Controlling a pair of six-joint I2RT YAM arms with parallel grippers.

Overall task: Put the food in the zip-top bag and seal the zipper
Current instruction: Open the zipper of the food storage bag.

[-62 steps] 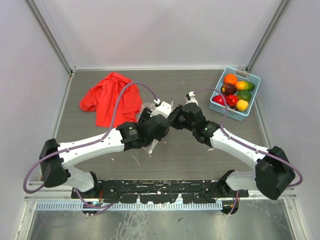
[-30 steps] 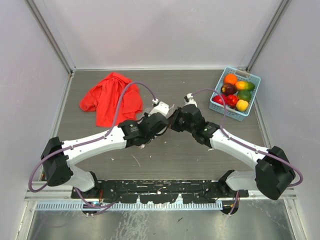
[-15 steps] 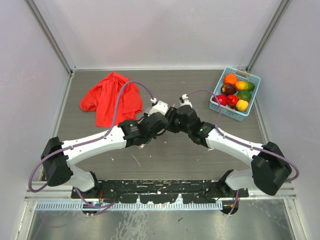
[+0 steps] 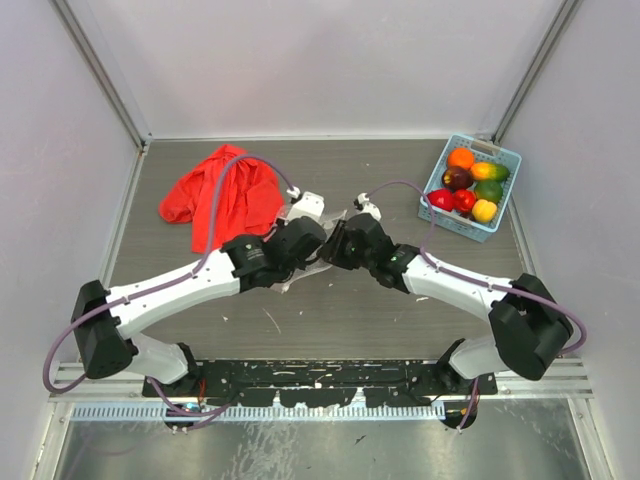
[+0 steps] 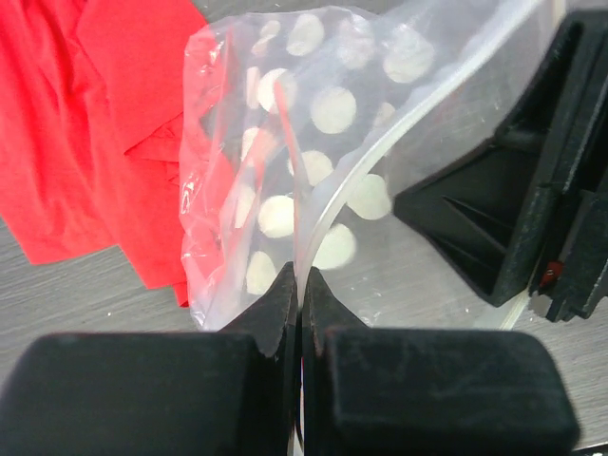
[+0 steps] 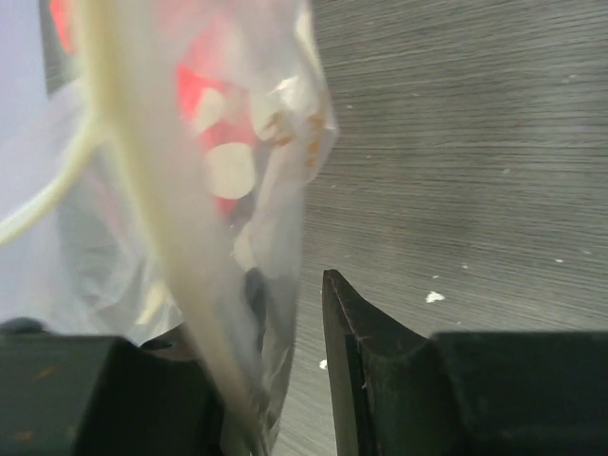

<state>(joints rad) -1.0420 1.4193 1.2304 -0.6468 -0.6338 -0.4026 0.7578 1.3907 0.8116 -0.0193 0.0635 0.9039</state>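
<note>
My left gripper (image 5: 299,285) pinches the zip-top bag (image 5: 285,142) by its edge at mid-table; my right gripper (image 6: 285,347) has its jaws apart, bag film hanging between them. Farther back on the right, the food (image 4: 466,183) sits in the blue basket (image 4: 505,195), well apart from the bag.

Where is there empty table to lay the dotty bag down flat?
Two bare patches: the back strip of table between the red cloth and the blue basket, and the front stretch between the left arm and right arm. The middle is crowded: both arms meet there at the bag.
</note>
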